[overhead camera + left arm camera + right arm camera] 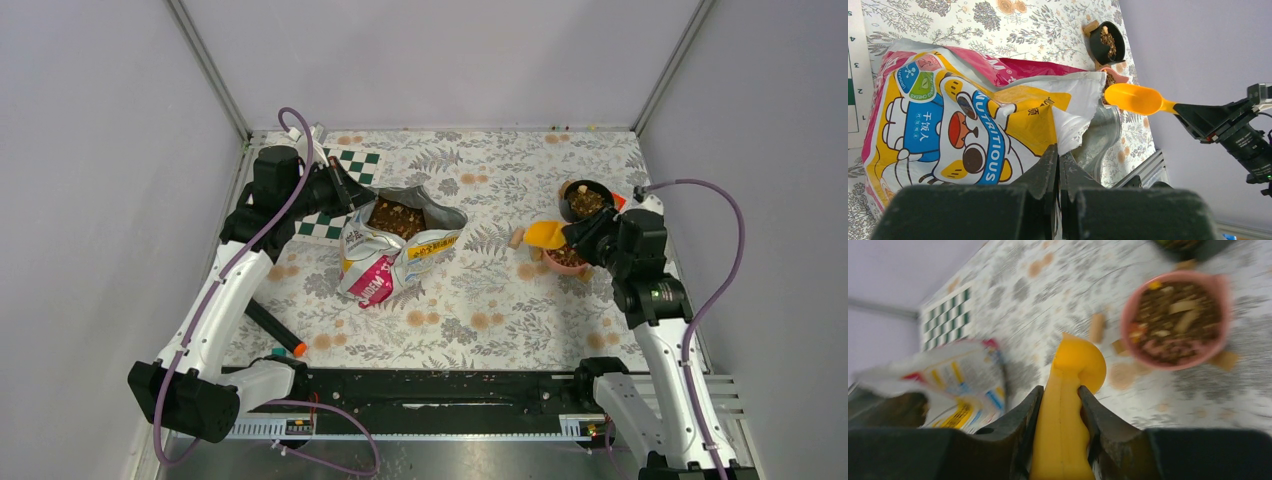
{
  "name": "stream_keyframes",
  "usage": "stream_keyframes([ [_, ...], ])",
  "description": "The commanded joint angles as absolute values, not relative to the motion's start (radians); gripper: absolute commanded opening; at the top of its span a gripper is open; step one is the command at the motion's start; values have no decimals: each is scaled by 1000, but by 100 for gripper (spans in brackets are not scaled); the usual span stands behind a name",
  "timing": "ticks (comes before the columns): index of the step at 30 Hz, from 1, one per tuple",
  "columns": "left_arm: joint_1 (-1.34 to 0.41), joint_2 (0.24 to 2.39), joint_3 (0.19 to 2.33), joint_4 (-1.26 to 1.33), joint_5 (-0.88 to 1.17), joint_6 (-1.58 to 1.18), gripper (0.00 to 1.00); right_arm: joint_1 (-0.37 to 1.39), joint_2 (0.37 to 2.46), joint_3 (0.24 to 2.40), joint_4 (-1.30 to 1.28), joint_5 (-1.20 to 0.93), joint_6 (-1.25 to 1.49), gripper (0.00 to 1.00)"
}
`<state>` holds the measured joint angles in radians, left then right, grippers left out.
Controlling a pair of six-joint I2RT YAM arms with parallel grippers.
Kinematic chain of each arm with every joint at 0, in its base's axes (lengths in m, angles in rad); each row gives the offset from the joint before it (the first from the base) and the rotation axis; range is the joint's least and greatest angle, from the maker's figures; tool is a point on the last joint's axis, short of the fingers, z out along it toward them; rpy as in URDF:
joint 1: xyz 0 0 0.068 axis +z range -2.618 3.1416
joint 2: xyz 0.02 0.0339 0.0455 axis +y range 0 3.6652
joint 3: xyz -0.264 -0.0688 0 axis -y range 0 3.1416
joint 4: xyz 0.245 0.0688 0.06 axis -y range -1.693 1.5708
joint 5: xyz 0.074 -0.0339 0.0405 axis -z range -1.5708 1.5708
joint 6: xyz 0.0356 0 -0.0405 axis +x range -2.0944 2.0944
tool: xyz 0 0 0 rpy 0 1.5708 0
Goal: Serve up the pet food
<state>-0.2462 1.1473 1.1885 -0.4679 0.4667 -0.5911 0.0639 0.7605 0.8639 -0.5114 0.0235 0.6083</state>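
The yellow pet food bag [395, 250] lies open at the left of the middle, with brown kibble [398, 216] showing in its mouth. My left gripper [1059, 156] is shut on the bag's white torn rim [1073, 107] and holds the mouth up. My right gripper [1060, 390] is shut on the handle of a yellow scoop [1075, 362]. The scoop's cup [545, 233] hangs just left of the pink bowl [583, 269]. The pink bowl [1128, 315] holds brown kibble mixed with tan pieces. No kibble shows in the scoop.
A black bowl [569, 190] with brown contents stands behind the pink one. Tan cork-like pieces [517, 237] lie beside the bowls. A checkerboard card [345, 180] is behind the bag. A black marker with an orange tip [275, 330] lies near the left arm.
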Motion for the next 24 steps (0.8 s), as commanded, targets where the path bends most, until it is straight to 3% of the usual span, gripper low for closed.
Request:
stream_keyframes([
  [1,-239,1128,1176,-453,466,-571,0,60,721,732,-337,-391,723,15],
  [9,-239,1129,1170,-453,473,-571,0,60,746,441,-176,-684,842,8],
  [15,-239,1128,1169,-450,467,-571,0,62,752,361,-244,-653,779,10],
  [17,-239,1129,1168,-450,466,-570,0,63,754,364,-314,-568,741,16],
  [19,-239,1129,1169,-450,465,-571,0,63,736,362,-361,-487,717,29],
  [22,-238,1129,1167,-449,462,-572,0,63,682,383,-439,-349,693,59],
  [24,-239,1131,1168,-449,459,-572,0,63,625,402,-470,-265,688,71],
])
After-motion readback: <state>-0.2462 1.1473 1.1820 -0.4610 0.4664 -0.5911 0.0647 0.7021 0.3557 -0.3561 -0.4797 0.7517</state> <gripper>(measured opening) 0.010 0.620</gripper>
